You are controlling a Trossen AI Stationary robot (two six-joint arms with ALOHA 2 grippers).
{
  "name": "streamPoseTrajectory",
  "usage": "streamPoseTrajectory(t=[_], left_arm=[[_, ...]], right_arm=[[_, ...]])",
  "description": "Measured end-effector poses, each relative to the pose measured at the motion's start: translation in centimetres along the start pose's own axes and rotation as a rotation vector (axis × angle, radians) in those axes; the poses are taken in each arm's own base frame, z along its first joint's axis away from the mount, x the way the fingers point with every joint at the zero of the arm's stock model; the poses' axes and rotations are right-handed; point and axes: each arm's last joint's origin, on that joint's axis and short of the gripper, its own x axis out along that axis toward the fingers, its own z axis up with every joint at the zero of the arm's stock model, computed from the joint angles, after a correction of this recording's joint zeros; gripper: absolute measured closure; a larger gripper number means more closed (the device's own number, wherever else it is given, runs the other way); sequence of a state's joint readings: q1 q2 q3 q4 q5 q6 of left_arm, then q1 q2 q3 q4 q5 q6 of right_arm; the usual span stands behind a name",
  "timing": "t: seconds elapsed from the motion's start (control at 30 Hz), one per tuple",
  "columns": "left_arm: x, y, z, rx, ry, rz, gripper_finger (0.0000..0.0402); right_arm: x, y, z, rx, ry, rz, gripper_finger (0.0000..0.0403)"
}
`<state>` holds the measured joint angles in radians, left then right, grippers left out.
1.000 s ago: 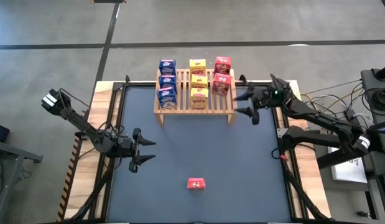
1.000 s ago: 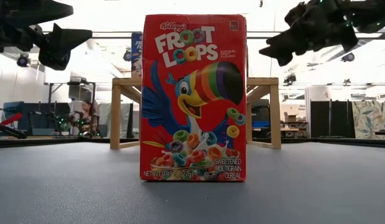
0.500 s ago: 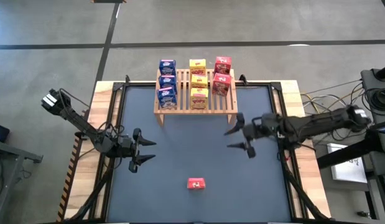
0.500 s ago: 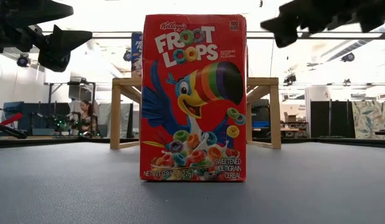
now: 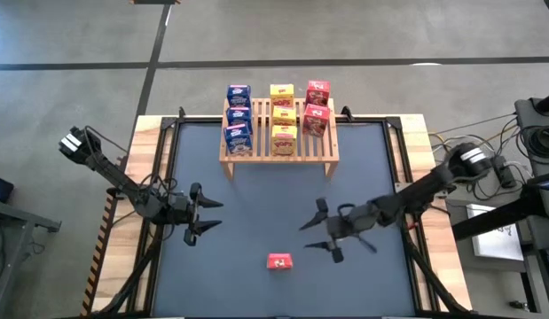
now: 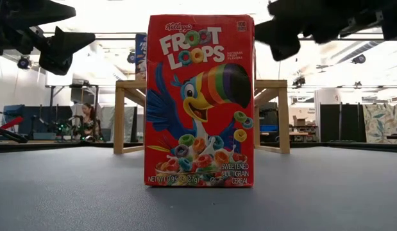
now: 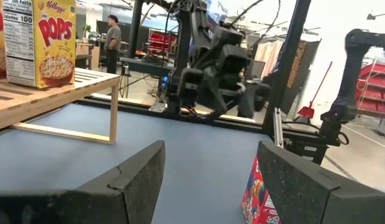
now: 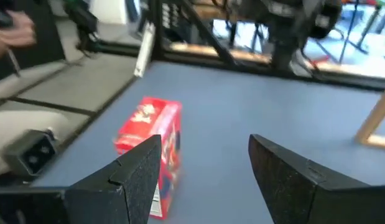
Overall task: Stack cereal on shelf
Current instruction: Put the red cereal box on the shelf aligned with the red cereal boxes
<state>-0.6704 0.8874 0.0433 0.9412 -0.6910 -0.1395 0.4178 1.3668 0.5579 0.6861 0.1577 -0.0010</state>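
One red cereal box stands upright on its bottom face on the blue table top near the front edge; the low view shows it close up. The wooden shelf stands at the far edge and carries several blue, yellow and red boxes. My right gripper hovers open above the table, just right of and beyond the red box, pointing toward it. At the left side my left gripper waits open, with nothing between its fingers.
Black frame rails run along the table's left and right sides. Open blue table top lies between the shelf and the red box. Cables and equipment sit beyond the right edge. A person stands far off in the room.
My right gripper has swung from beside the shelf's right end toward the table's near edge and left, sinking a little, and now hangs close to the red box. Its fingers have stayed open. The red box and my left arm have kept still.
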Motion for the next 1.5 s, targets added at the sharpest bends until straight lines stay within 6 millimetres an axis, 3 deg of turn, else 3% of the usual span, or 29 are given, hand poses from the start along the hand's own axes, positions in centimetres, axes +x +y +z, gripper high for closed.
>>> streamPoseTrajectory(t=[0.3, 0.83, 0.97, 1.27, 1.5], left_arm=[[0.2, -0.1, -0.6, 0.007, 0.032, 0.005, 0.0161], [0.4, -0.2, -0.8, -0.003, 0.045, 0.009, 0.0161], [0.4, -0.2, -0.8, -0.003, 0.047, 0.009, 0.0161], [0.4, -0.2, -0.8, -0.001, 0.050, 0.010, 0.0161], [0.4, -0.2, -0.8, -0.001, 0.049, 0.014, 0.0161]], right_arm=[[4.5, 2.8, -0.5, 0.050, 0.052, 0.063, 0.0172], [5.7, 3.3, -0.6, 0.141, 0.063, 0.061, 0.0171], [5.7, 3.3, -0.4, 0.169, 0.054, 0.061, 0.0147], [6.2, 3.4, -1.0, 0.216, 0.040, 0.060, 0.0053], [7.2, 3.4, -3.5, 0.235, 0.106, 0.021, 0.0047]])
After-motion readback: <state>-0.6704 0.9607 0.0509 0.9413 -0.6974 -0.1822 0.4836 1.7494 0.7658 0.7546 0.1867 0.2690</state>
